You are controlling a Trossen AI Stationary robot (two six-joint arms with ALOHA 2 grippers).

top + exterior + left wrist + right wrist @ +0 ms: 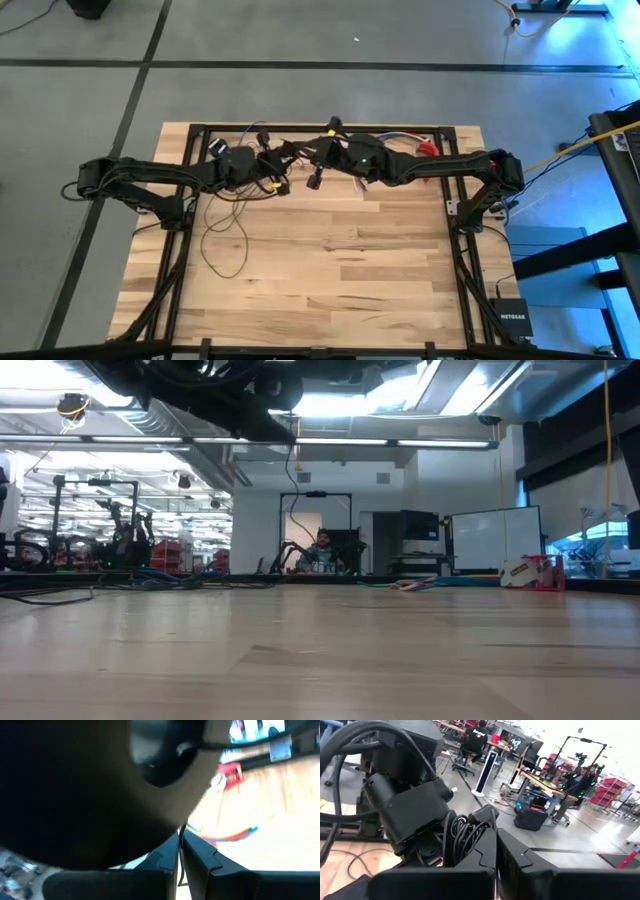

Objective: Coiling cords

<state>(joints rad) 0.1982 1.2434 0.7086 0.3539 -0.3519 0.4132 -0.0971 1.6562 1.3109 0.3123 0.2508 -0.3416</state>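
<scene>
The cords are one thin dark wire. Part is wound into a small coil (pixel 464 839) held up between my two grippers above the table's far middle. Slack loops (pixel 222 235) hang from there and lie on the wood toward the left. My left gripper (pixel 180 851) (pixel 283 168) comes level from the left and is shut on a strand. My right gripper (pixel 496 847) (pixel 302 158) comes level from the right, fingers shut at the coil. In each wrist view the other arm's dark body fills much of the picture. My left gripper pinches one thin strand (pixel 180 832) of the cord between its two fingers, coming in level from the table's left. The strand runs along the slit between the fingers and is lifted clear of the table. My right gripper is shut on the cord at the coil (pixel 470 832), coming in level from the table's right. Its own fingers hide the place of contact. Several turns bunch against the outer side of one finger (pixel 479 855), clear of the table.
A short bundle of multicoloured wires (pixel 227 834) and a red object (pixel 428 150) lie near the far right corner. A tape dispenser (pixel 528 572) stands at the far edge. Black frame rails (pixel 455 215) run along the table's sides. A black box (pixel 512 318) sits off the near right.
</scene>
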